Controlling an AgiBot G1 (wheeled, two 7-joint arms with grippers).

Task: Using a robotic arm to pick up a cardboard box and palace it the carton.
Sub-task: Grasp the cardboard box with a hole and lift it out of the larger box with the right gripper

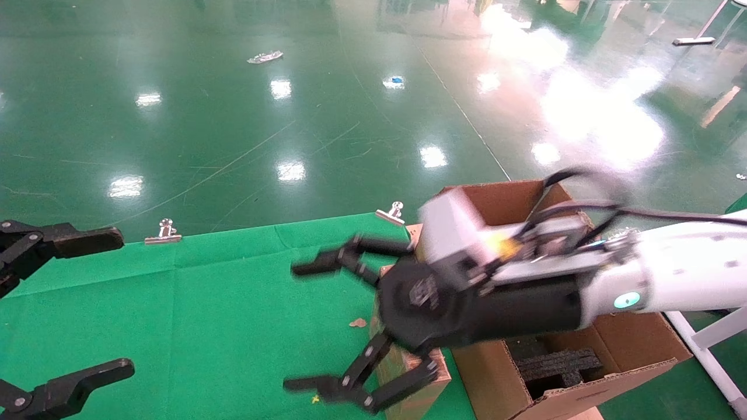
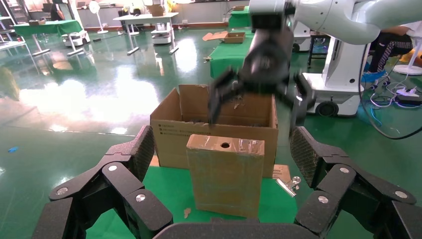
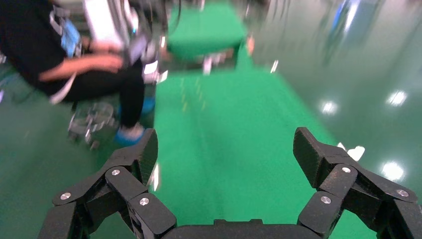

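The right gripper (image 1: 350,326), jaws spread wide and empty, hovers over the cardboard box (image 2: 225,174) standing just left of the carton (image 1: 636,344), so the approach step appears underway and next needs descent and closing.

I am seeing the white glossy robotic arm's black right gripper (image 1: 327,326) spreading wide above the small taped brown cardboard box (image 1: 408,367), which is standing just beside the large brown corrugated carton (image 1: 630,344). Green cloth (image 1: 204,315) is lying open toward the left gripper (image 1: 87,303).
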